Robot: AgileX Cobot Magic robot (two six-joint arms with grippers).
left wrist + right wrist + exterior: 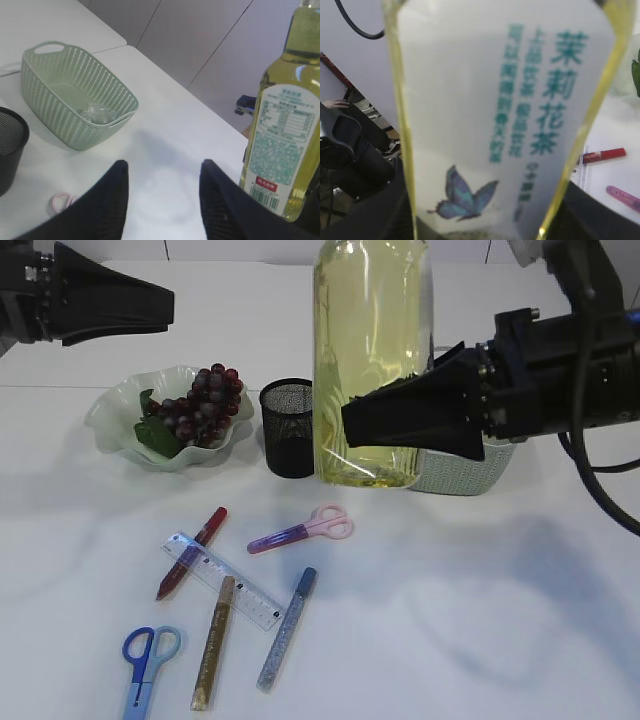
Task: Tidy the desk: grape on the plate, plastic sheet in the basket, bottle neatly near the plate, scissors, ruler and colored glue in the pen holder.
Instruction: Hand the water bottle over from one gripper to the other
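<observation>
The right gripper (352, 425) is clamped around the lower body of the tea bottle (372, 350), carrying it upright, presumably so it can be stood neatly beside the plate (118, 415) where the grapes (203, 405) already sit. The left gripper (162, 195) hangs up at the far left with its jaws apart and nothing between them. The plastic sheet (97, 113) lies in the green basket (60, 57), while scissors (145, 660), ruler (225, 580) and glue pens (213, 643) lie loose in front of the empty pen holder (290, 427).
</observation>
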